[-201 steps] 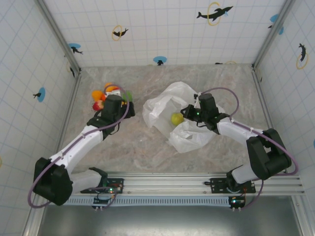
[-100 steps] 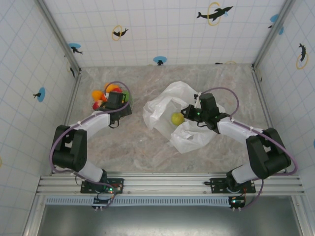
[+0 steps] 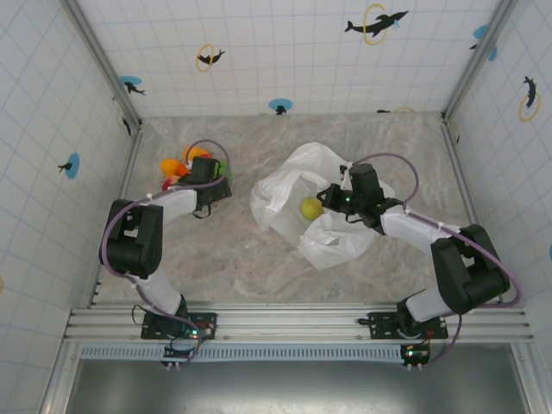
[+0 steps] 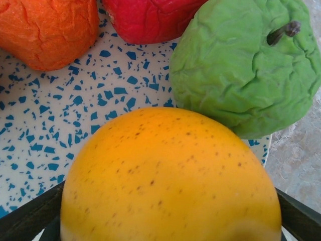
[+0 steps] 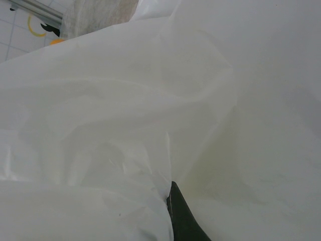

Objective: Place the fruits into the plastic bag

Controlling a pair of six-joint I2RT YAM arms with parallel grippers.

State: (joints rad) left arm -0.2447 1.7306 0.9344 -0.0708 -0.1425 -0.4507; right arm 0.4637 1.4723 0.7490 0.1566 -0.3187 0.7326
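marbled grey tabletop [image 3: 259,267] inside a white tiled enclosure, read from the near rail [image 3: 293,315] outward. right of centre lies the plastic bag [image 3: 289,181], crumpled, its mouth open upward. i see the right gripper [image 3: 331,197] at the bag's rim, its fingers [image 5: 183,223] pressed together on a fold of the film. a yellow-green pear [image 3: 310,208] sits inside the bag, just beside that gripper. farther back and to the left, the left gripper [image 3: 195,171] reaches over the speckled plate [image 4: 60,115]. its fingers [image 4: 25,221] are spread wide on either side of a yellow-orange fruit [image 4: 170,175]; i cannot tell whether they touch it. beyond that fruit, on the same plate: a green apple [image 4: 246,70] just beside it, a red fruit [image 4: 150,17], and an orange fruit [image 4: 50,25]. farthest, the back wall carries dolphin stickers [image 3: 375,23].
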